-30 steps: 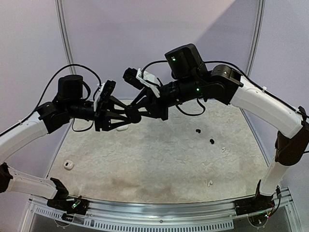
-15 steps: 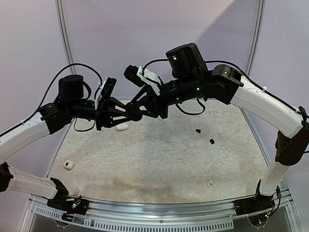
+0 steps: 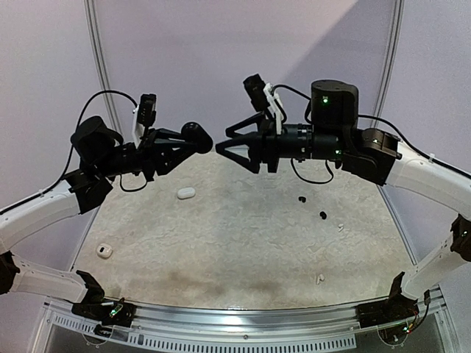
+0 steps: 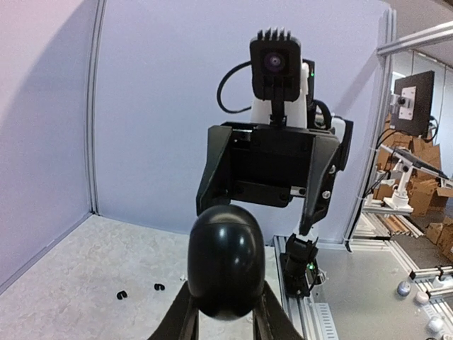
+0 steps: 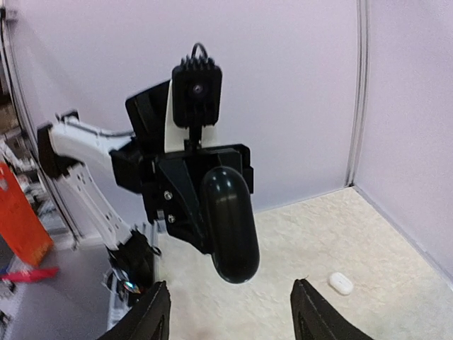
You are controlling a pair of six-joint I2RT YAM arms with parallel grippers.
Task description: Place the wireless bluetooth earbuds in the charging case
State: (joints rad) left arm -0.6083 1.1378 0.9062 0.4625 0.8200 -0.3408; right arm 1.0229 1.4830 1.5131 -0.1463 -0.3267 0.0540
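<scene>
My left gripper (image 3: 193,140) is shut on a black, pebble-shaped charging case (image 3: 197,137), lid closed, held high in the air over the back of the table. In the left wrist view the case (image 4: 226,261) sits upright between my fingers (image 4: 277,320). My right gripper (image 3: 223,144) stands open just right of the case, apart from it, nothing between its fingers. In the right wrist view the case (image 5: 230,223) hangs ahead of the open gripper (image 5: 231,315). Two black earbuds (image 3: 302,198) (image 3: 322,215) and two white ones (image 3: 340,227) (image 3: 320,279) lie on the table at right.
A white case (image 3: 185,193) lies on the table below my left gripper, and another white case (image 3: 104,251) lies near the left edge. The speckled table (image 3: 243,250) is walled by panels at the back and sides. A metal rail (image 3: 235,316) runs along the front.
The two grippers met at the black case earlier. The left gripper closed on it and raised it up; the right gripper opened, let go and drew back to the right.
</scene>
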